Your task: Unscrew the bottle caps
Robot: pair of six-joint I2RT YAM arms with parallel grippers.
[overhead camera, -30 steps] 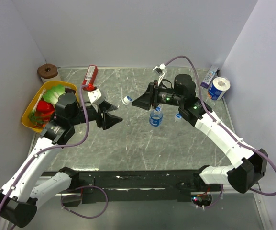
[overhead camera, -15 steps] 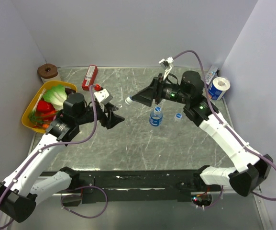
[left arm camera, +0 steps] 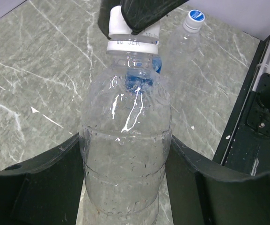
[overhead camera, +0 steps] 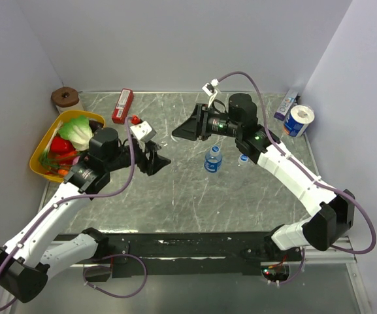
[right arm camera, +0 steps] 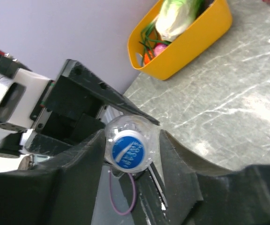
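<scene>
Beyond clamped bottle (left arm camera: 125, 154) and cap (right arm camera: 126, 151): second bottle (left arm camera: 184, 42) upright; basket (right arm camera: 191, 47) far left.

Yellow basket (overhead camera: 42, 140), red box (overhead camera: 122, 106) — toilet roll (overhead camera: 299, 120)

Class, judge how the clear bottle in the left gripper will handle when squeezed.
The bottle, thin-walled and ribbed, probably flexes in the left gripper. It seems empty, so likely light for its size. Its glossy skin may slip if the right gripper twists the cap.
</scene>
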